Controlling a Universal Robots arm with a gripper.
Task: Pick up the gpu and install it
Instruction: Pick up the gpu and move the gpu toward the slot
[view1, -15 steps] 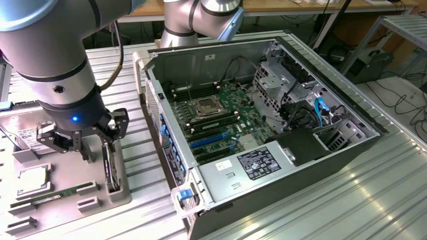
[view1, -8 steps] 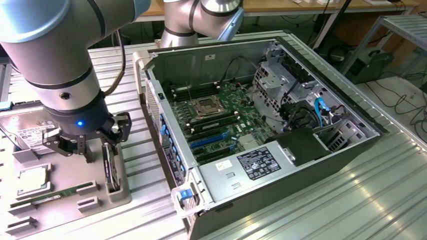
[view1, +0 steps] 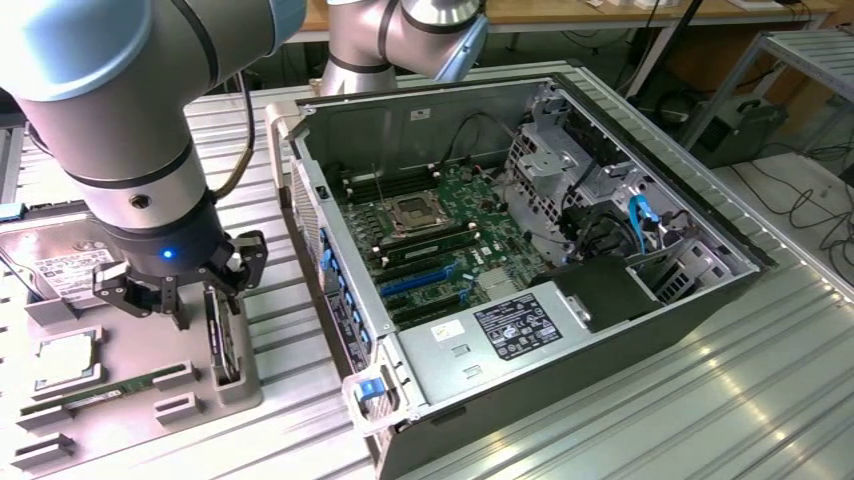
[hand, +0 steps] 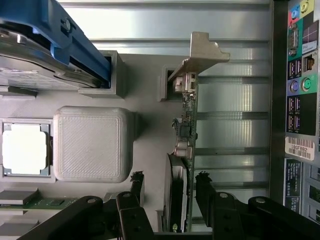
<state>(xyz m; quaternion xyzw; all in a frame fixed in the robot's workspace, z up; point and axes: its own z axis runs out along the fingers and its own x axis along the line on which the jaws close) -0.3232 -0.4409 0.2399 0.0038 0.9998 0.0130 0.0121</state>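
Note:
The gpu (view1: 220, 345) is a thin dark card standing on edge in a slot of the grey holder tray (view1: 134, 425), at the exterior view's left. In the wrist view the gpu (hand: 186, 145) runs away from me, and its pale metal bracket (hand: 200, 52) is at the far end. My gripper (view1: 200, 300) hangs low over the near end of the card. The gripper (hand: 170, 185) is open, with one black finger (hand: 137, 186) on each side of the card. The fingers are apart from the card, and nothing is held.
The open PC case (view1: 694, 215) lies right of the tray, showing the motherboard (view1: 441, 225) with blue slots (view1: 416, 283). On the tray are a hard drive (view1: 64, 272), a CPU (view1: 64, 360) and a green memory stick (view1: 120, 388). The case's rear port panel (hand: 300, 100) is beside the card.

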